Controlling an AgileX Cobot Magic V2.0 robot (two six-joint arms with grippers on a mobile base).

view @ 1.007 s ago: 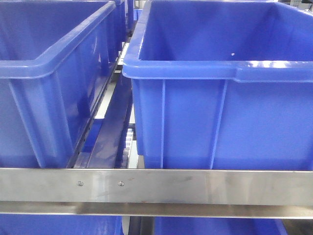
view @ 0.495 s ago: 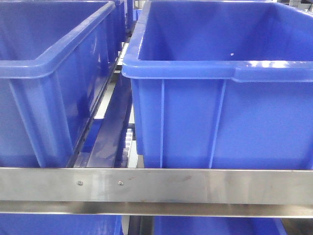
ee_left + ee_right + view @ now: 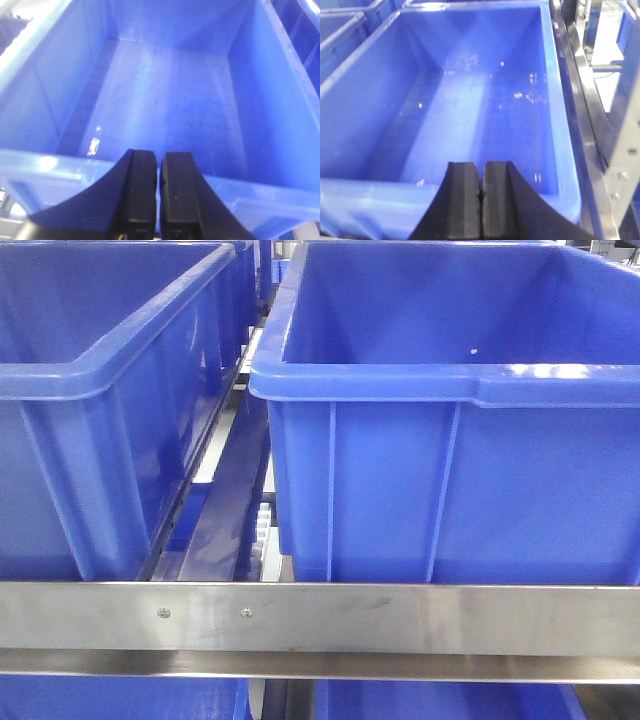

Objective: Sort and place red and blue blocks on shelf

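No red or blue block shows in any view. The shelf's steel front rail [image 3: 320,620] runs across the front view below two big blue bins, a left bin [image 3: 110,370] and a right bin [image 3: 450,380]. My left gripper [image 3: 159,156] is shut with nothing between its black fingers; it hovers over the near rim of an empty blue bin [image 3: 165,100]. My right gripper [image 3: 481,165] is shut too, empty, above the near rim of another empty blue bin [image 3: 470,100]. Neither gripper appears in the front view.
White roller tracks [image 3: 262,530] run in the gap between the two bins. More blue bins sit on the tier below [image 3: 120,700]. A steel upright and side rail of the rack [image 3: 600,130] stand just right of the right bin.
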